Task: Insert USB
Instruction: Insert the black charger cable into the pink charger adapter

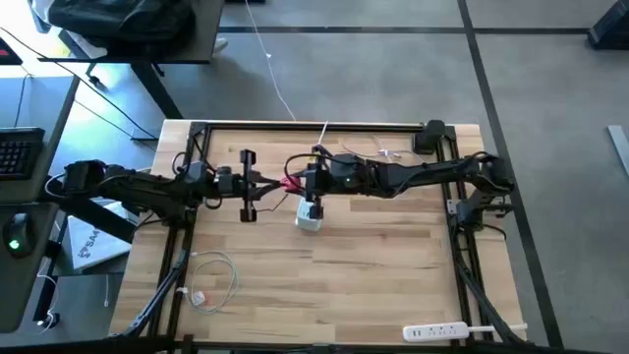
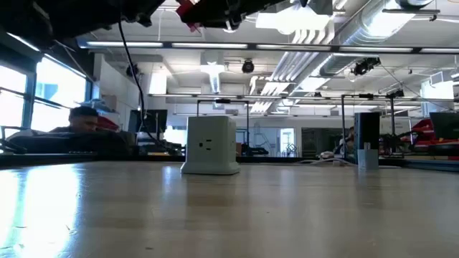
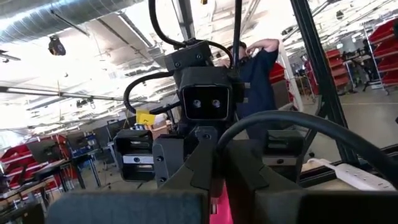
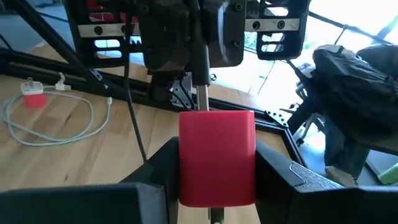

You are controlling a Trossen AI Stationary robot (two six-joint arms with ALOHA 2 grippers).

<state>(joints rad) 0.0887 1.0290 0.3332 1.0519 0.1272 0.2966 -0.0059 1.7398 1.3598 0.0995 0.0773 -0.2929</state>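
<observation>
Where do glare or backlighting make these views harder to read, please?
Low view: window glare sheens the table at left; arms around the USB are silhouettes. Left wrist view: bright ceiling, dark hardware. Right wrist view: windows glare, yet the USB in the right gripper is evenly lit.

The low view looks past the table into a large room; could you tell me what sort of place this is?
Probably an open-plan robotics lab or workshop: exposed ceiling ducts, red parts bins on shelving, and a person seated at a desk behind the wooden table.
</observation>
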